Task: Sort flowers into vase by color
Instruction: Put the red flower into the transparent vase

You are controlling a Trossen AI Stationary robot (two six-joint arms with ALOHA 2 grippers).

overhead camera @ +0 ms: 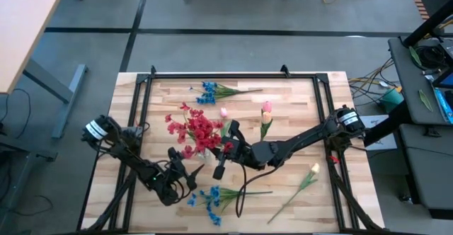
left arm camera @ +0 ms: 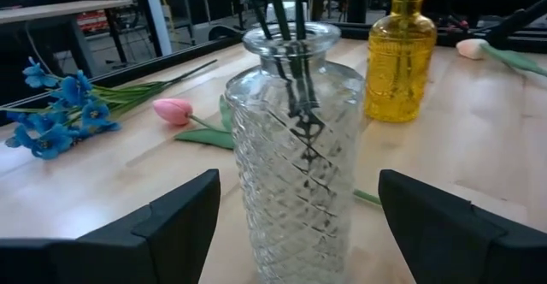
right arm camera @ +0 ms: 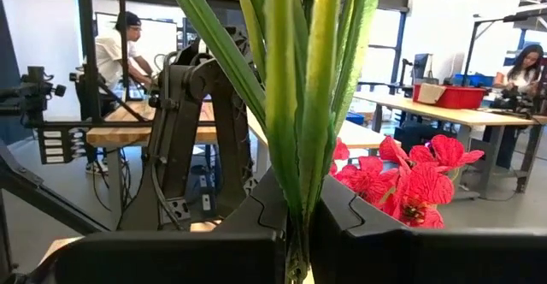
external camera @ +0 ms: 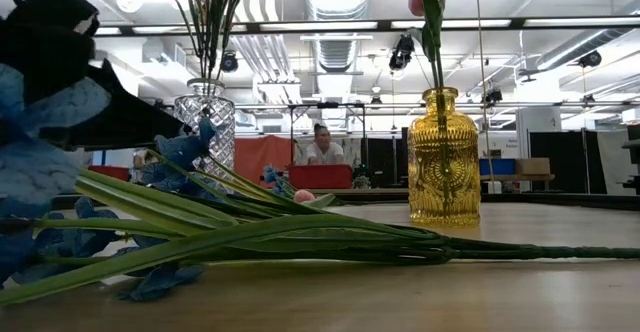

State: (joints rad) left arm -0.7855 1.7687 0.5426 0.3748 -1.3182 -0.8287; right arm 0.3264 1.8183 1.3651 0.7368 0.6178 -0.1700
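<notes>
Two grippers at work mid-table: right gripper [overhead camera: 225, 148] is clamped tight on green stems [right arm camera: 295, 104], leaves fanning up past its fingers, red blossoms [right arm camera: 410, 177] just beside. Left gripper [overhead camera: 178, 170] stands wide, jaws either side of the clear glass vase [left arm camera: 295, 139] w/o touching it, prob. ready to steady it. Vase already has stems in its neck, red spray [overhead camera: 198, 130] above it. Yellow vase [external camera: 443, 157] holds one pink and one peach tulip [overhead camera: 267, 110]. Blue spray [overhead camera: 209, 93] at far edge and blue spray [overhead camera: 209, 196] at near edge, pink bud [overhead camera: 224, 112] and cream tulip [overhead camera: 313, 169] lie loose on the table [overhead camera: 297, 97]. To do it well: keep stems vertical over the neck, lower slowly, brace vase so it can't tip, let go only once stems are well inside.
</notes>
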